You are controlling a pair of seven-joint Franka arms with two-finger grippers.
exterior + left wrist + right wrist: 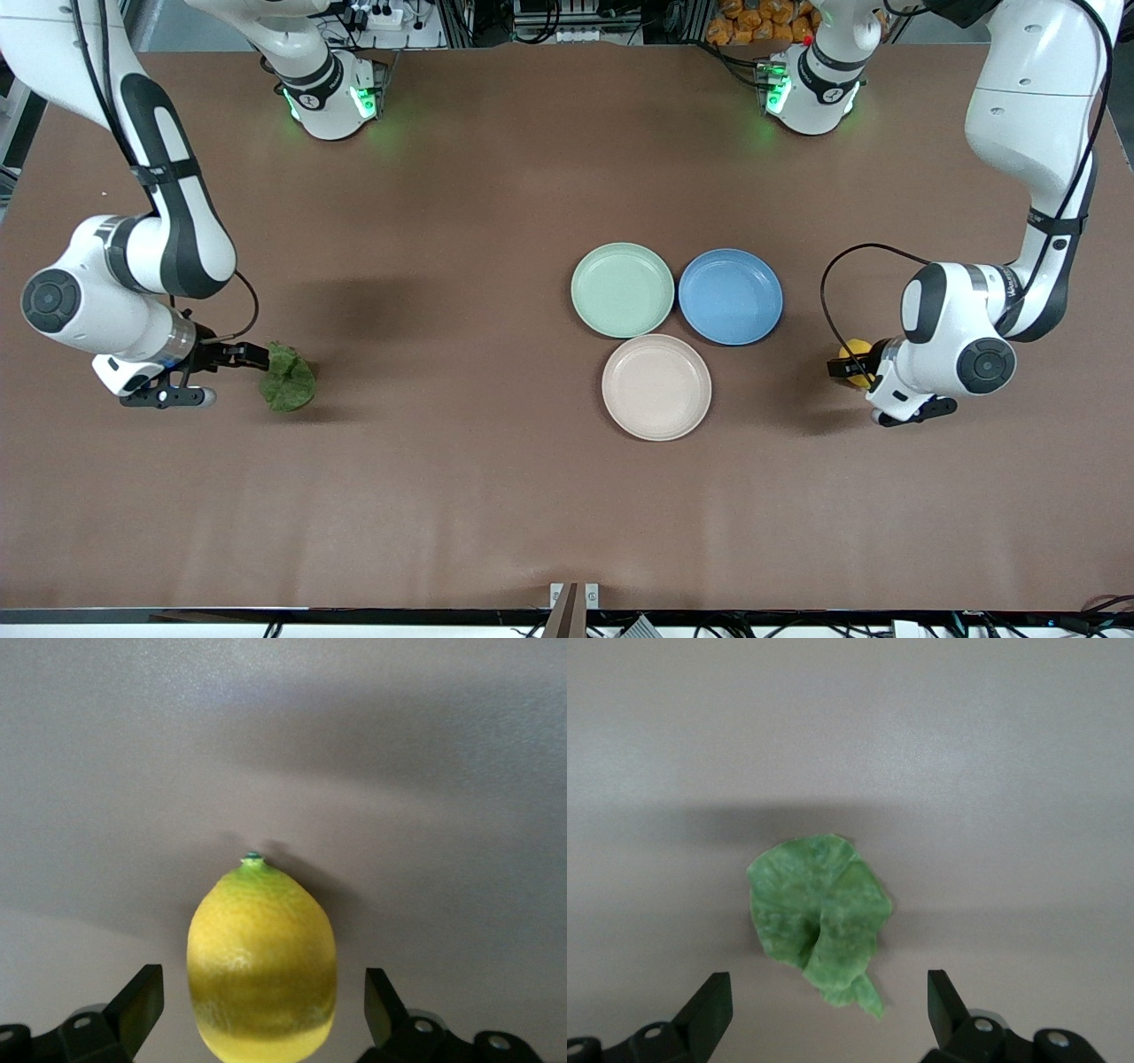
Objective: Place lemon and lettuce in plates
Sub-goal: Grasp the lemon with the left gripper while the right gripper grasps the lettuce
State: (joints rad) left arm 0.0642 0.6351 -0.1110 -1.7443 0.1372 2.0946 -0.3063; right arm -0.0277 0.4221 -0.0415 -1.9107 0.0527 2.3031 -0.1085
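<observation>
The left tool is spread wide around the lemon, bright yellow with a green tip, on the table; contact cannot be told. The right tool is held equally wide, the wrinkly green lettuce lying just ahead of it. The mint plate and beige-pink plate are seen only from the front.

Both arms are glossy white with rounded shells and black bands at the joints. The bases glow green at their lower rings. Each wrist ends in a round dark-grey cap with a ringed centre. A thin black cable loops loosely from each forearm to the hand. The left gripper has 2 black wedge-shaped fingers on black mounts with round screw holes; the right gripper looks the same.
</observation>
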